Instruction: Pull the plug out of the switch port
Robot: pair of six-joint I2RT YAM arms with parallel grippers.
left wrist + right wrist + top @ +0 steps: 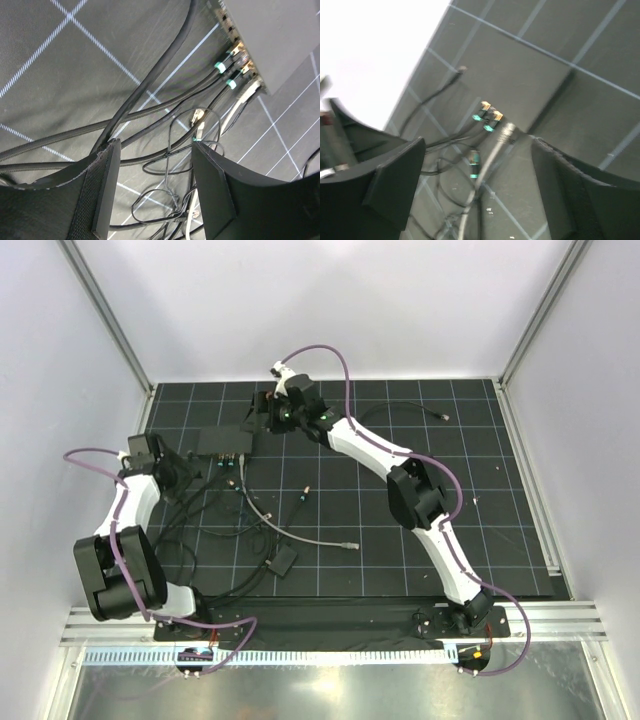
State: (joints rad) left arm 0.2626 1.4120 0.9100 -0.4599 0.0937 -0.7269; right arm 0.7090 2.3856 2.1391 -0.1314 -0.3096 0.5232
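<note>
The switch (222, 442) is a flat dark-grey box at the back left of the mat. Two black plugs with green bands (220, 65) and a grey plug (248, 92) sit in the ports on its edge. They also show in the right wrist view: the green-banded pair (487, 118) and the grey plug (507, 132) in the switch (530, 82). My left gripper (186, 478) is open and empty over the cables, short of the ports (156, 192). My right gripper (260, 416) is open and empty above the switch's right end (480, 175).
Black cables (125, 117) tangle on the mat in front of the switch. A loose plug (197, 118) lies among them. A small black block (283, 561) on a thin cable lies near the front of the mat, left of centre. Loose plugs lie at centre (303, 495), (349, 544) and at the back right (440, 417).
</note>
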